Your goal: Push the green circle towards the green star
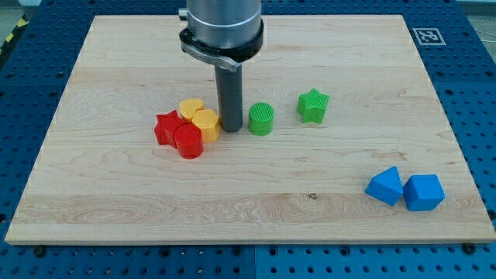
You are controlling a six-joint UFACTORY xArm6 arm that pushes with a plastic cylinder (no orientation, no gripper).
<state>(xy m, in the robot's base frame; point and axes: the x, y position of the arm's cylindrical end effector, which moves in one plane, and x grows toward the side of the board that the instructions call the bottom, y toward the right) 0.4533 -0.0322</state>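
Note:
The green circle [261,118] sits near the board's middle. The green star [313,106] lies a short way to its right and slightly toward the view's top, with a gap between them. My tip [230,128] rests on the board just left of the green circle, close to it, with a thin gap showing. The tip stands between the green circle and a yellow block [207,124].
A tight cluster lies left of the tip: a yellow block [191,108], the other yellow block, a red star [167,128] and a red circle [188,142]. Two blue blocks [385,187] [424,192] sit at the lower right. The wooden board [116,201] has blue pegboard around it.

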